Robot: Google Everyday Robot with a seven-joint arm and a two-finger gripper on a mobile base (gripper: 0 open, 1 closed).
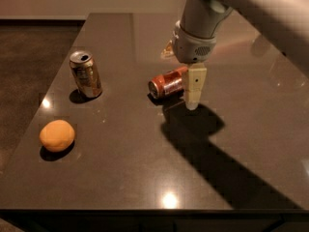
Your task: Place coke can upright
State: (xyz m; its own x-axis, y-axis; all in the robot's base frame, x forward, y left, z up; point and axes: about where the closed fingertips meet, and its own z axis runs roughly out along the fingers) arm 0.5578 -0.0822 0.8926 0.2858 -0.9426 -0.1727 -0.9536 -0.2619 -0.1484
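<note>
Coke can (167,83) lies on its side mid-tabletop (145,178), nearer the far edge, silver end toward the left edge. It is not upright, so the task is open. Gripper (193,88) hangs low at the can's right end, probably lined up for a grasp. Contact unclear; open or closed: cannot tell. Gold can (86,74) stands by the left edge and the orange (57,135) sits toward the near-left corner, both well apart from the approach.

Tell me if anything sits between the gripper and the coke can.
Nothing visible does. The gripper hangs right beside the coke can, which lies on its side on the table. The gold-brown can and the orange sit well apart, on the coke can's other side, out of the path.
</note>
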